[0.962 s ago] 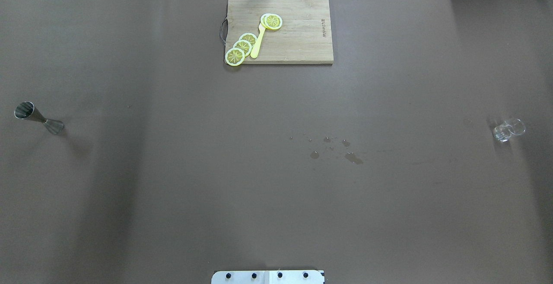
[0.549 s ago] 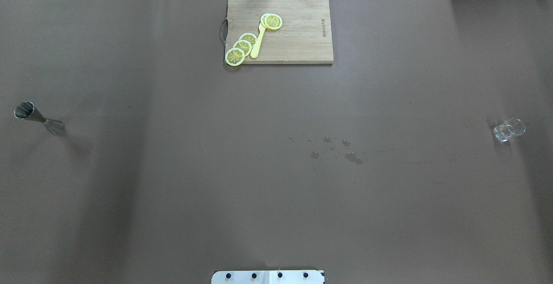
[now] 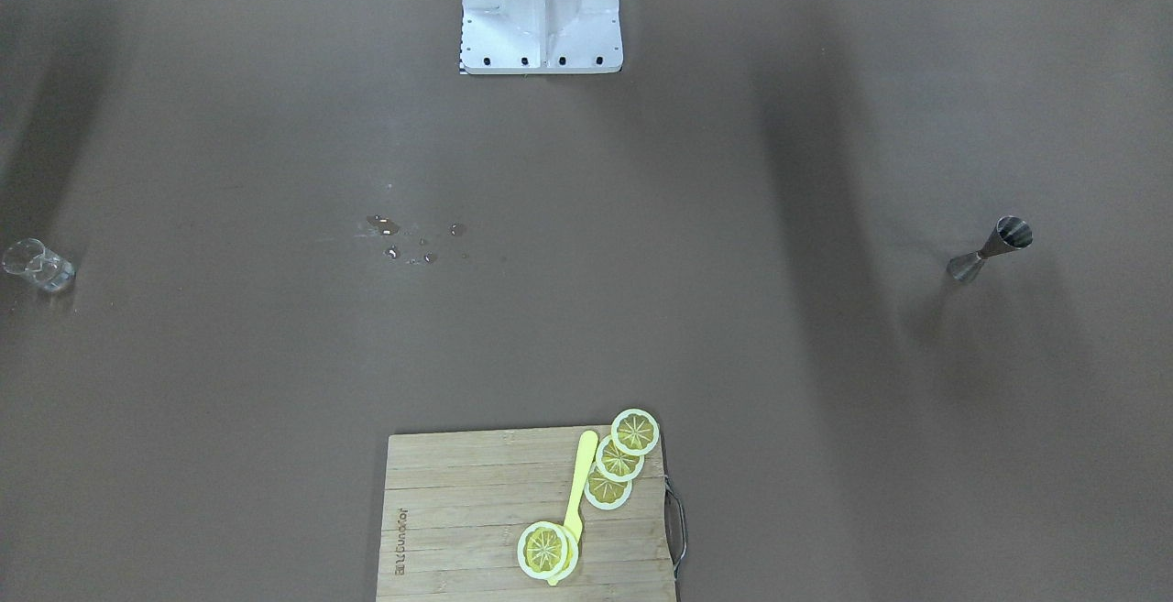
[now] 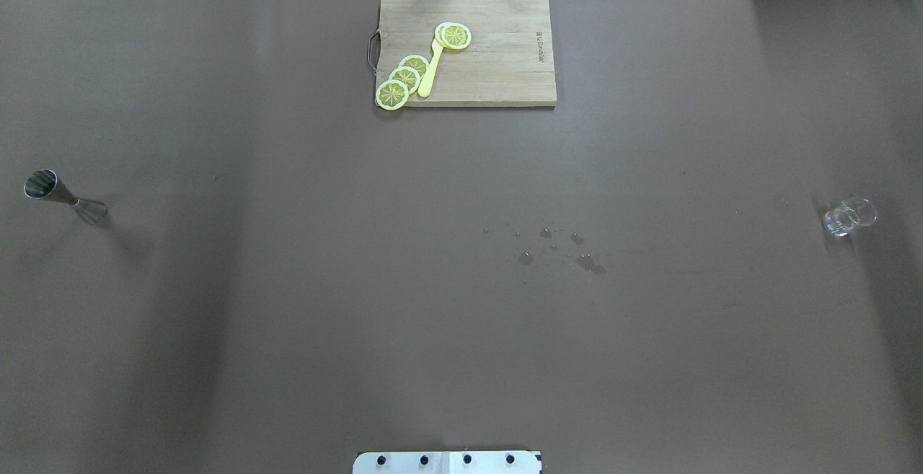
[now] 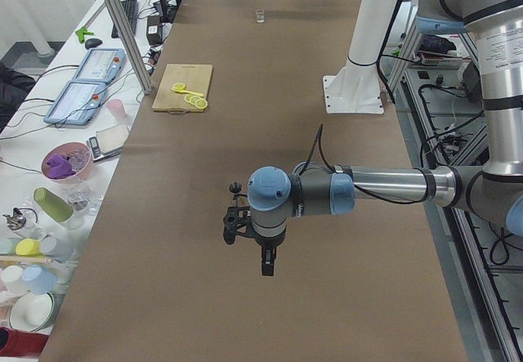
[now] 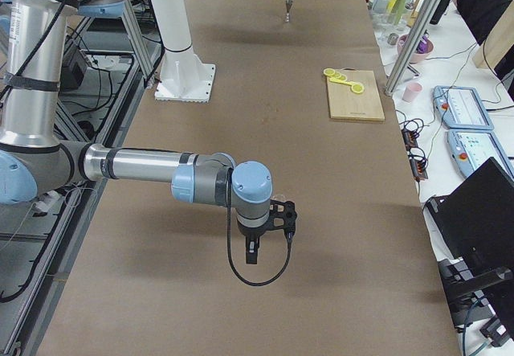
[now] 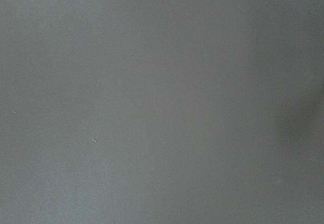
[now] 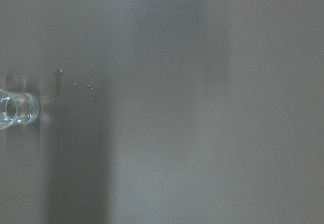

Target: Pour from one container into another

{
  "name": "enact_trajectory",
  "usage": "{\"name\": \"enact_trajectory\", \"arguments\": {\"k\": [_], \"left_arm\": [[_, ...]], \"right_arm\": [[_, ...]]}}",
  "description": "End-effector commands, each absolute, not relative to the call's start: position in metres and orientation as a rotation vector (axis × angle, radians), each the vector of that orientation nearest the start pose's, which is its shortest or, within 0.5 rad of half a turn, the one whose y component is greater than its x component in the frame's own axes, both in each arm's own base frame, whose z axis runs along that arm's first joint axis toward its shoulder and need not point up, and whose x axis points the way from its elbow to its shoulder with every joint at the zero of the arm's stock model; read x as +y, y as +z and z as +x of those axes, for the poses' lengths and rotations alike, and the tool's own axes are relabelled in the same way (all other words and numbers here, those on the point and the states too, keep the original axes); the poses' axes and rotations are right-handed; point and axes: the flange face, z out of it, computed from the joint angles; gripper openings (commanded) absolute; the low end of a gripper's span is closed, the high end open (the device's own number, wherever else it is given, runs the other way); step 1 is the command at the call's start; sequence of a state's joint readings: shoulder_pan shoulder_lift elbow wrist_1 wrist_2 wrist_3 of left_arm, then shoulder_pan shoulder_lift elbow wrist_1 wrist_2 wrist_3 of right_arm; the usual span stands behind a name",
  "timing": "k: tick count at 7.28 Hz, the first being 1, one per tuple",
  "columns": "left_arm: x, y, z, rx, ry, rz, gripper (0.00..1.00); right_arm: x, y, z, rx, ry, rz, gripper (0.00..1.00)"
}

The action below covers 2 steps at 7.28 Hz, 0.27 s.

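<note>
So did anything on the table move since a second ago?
No, nothing visibly moved. The jigger is in the same spot on the robot's left and the glass on its right. The lemon slices, the cutting board and the wet drops look as they did.

Brown table, yellow lemons, shiny metal

The flat brown table cover (image 4: 288, 330) is one plain colour, with a few darker wet spots (image 4: 590, 264) near the middle. The small shiny steel jigger (image 4: 65, 198) is silver-grey. The small clear drinking glass (image 4: 849, 216) has no colour. The flat wooden cutting board (image 4: 497, 63) is light tan with thin plank lines. The round lemon slices (image 4: 393, 94) are yellow with pale rims and star lines inside. The long plastic tool (image 4: 430, 70) is yellow. The left robot arm (image 5: 392, 189) and right robot arm (image 6: 144, 165) are silver with light blue joints. The metal robot base (image 3: 541, 6) is white.
</note>
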<state>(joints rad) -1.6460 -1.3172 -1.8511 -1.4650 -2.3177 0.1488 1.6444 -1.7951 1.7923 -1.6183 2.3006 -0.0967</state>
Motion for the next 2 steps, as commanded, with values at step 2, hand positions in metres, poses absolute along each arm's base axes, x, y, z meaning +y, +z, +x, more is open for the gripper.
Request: {"name": "enact_trajectory", "arguments": {"k": [2], "left_arm": [[-0.3726, 0.6444, -0.0939, 0.75, 0.04, 0.008, 0.98]], "right_arm": [[-0.3859, 0.6587, 0.0955, -0.732, -0.001, 0.008, 1.0]]}}
